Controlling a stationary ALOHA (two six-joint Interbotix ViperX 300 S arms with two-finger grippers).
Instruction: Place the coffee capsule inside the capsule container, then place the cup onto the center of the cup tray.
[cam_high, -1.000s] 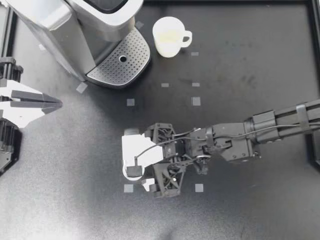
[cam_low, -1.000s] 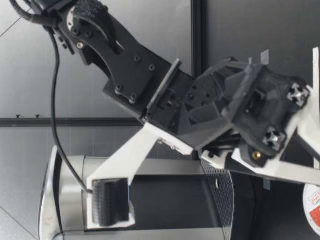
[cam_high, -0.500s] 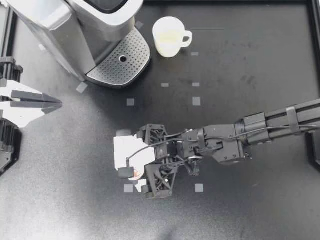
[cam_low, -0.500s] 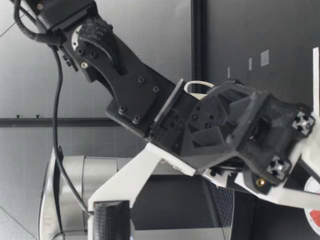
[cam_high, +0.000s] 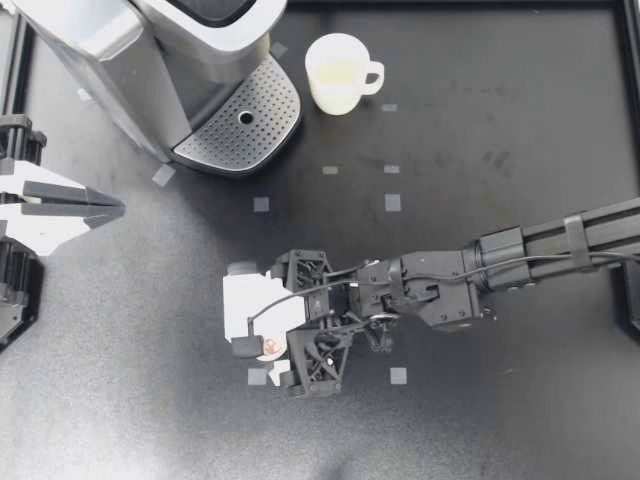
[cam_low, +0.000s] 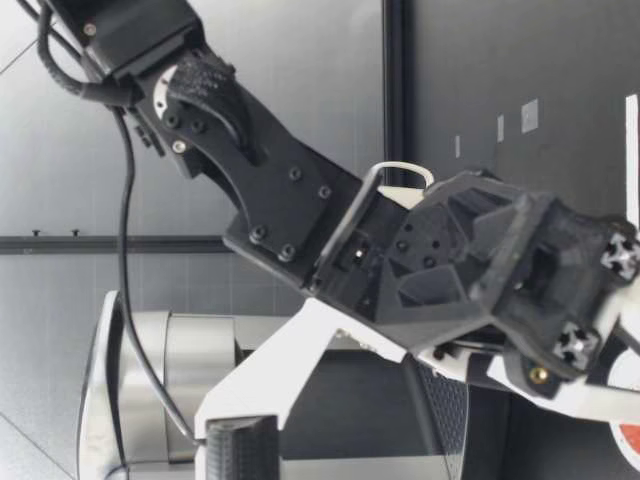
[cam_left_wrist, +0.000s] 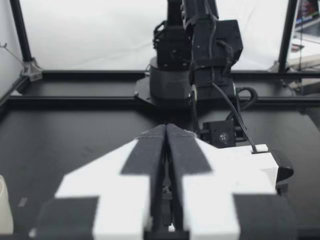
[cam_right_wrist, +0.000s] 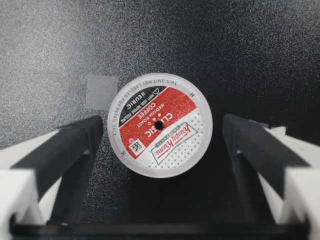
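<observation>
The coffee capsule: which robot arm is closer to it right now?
The right. My right gripper sits over the coffee capsule, which lies between its open fingers. My left gripper is shut, far off at the table's edge.
</observation>
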